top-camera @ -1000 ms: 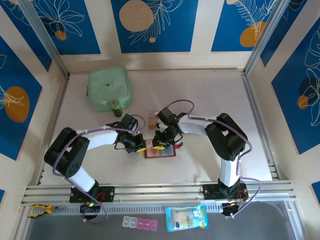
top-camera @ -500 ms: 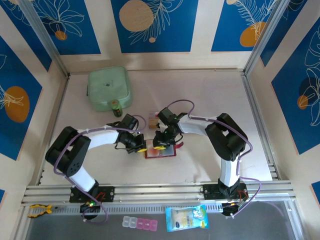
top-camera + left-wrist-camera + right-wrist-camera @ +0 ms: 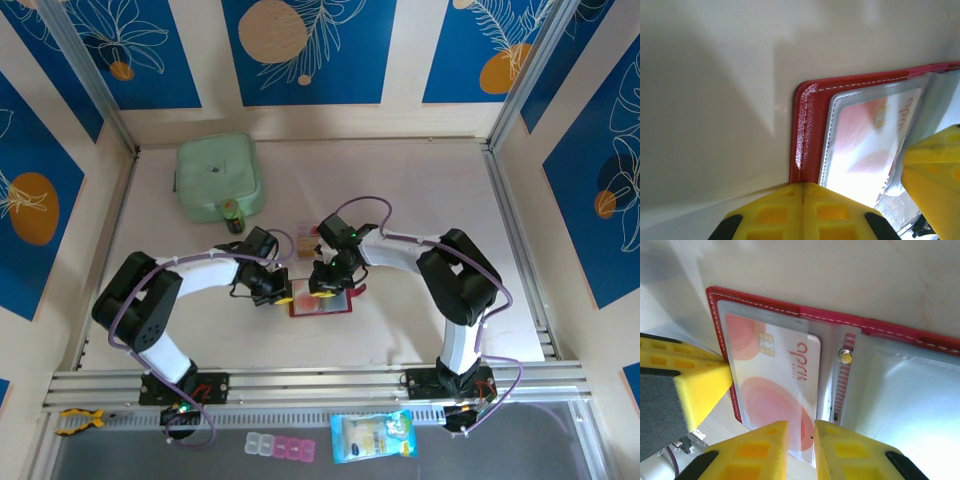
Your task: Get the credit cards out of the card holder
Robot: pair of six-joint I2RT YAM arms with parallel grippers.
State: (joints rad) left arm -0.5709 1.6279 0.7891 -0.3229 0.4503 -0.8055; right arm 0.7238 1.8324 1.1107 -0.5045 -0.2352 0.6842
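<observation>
The red card holder [image 3: 322, 304] lies open on the table between both grippers. A pink-and-white credit card [image 3: 774, 374] sits in its clear left pocket. My left gripper [image 3: 283, 296] is nearly shut, its tips [image 3: 804, 188] pressing the holder's red left border [image 3: 807, 135]. My right gripper [image 3: 801, 429] hovers over the card's lower right corner, jaws a narrow gap apart, and the card face shows through the gap. The left gripper's yellow finger [image 3: 695, 385] touches the holder's left edge. Another tan card [image 3: 306, 240] lies flat on the table just behind the holder.
A pale green square container [image 3: 220, 178] stands at the back left with a small dark bottle [image 3: 232, 215] by its front edge. On the front ledge lie a clear bag [image 3: 372, 436], a pill box [image 3: 280, 447] and a yellow clamp [image 3: 80, 418].
The left gripper's fingers have closed slightly. The right wrist has shifted slightly to the right. The card holder has stayed in place.
</observation>
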